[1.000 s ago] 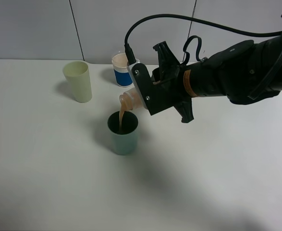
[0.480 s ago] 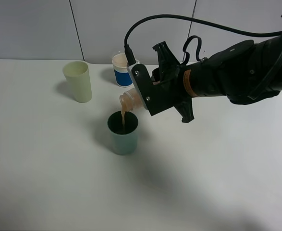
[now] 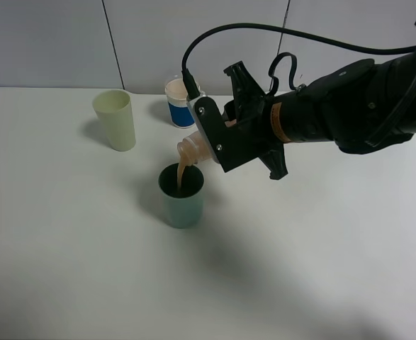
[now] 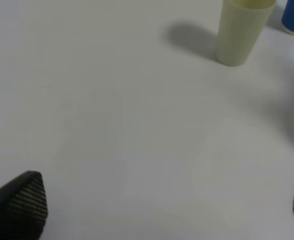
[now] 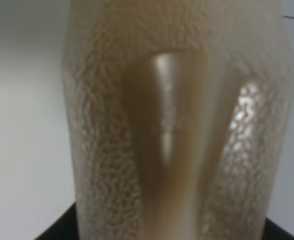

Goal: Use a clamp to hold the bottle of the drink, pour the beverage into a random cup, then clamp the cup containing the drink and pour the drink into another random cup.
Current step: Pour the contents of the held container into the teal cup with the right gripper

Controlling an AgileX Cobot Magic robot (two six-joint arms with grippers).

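Note:
My right gripper (image 3: 218, 138) is shut on a clear bottle (image 3: 191, 149) of light brown drink, tilted mouth-down over the green cup (image 3: 182, 196). A brown stream runs from the bottle's mouth into that cup. The bottle (image 5: 179, 120) fills the right wrist view; the fingers are hidden there. A pale yellow cup (image 3: 115, 119) stands upright at the back left and shows in the left wrist view (image 4: 241, 31). A blue and white cup (image 3: 178, 103) stands behind the bottle. My left gripper is open over bare table, only its fingertips (image 4: 21, 200) showing at the view's edges.
The white table (image 3: 87, 269) spreads around the cups. A grey panelled wall (image 3: 52, 42) stands behind it. The right arm with its black cable (image 3: 264, 28) reaches in from the right over the table's middle.
The bottle stays tilted over the green cup and the drink keeps pouring; the stream looks a little fuller. The arm has barely moved.

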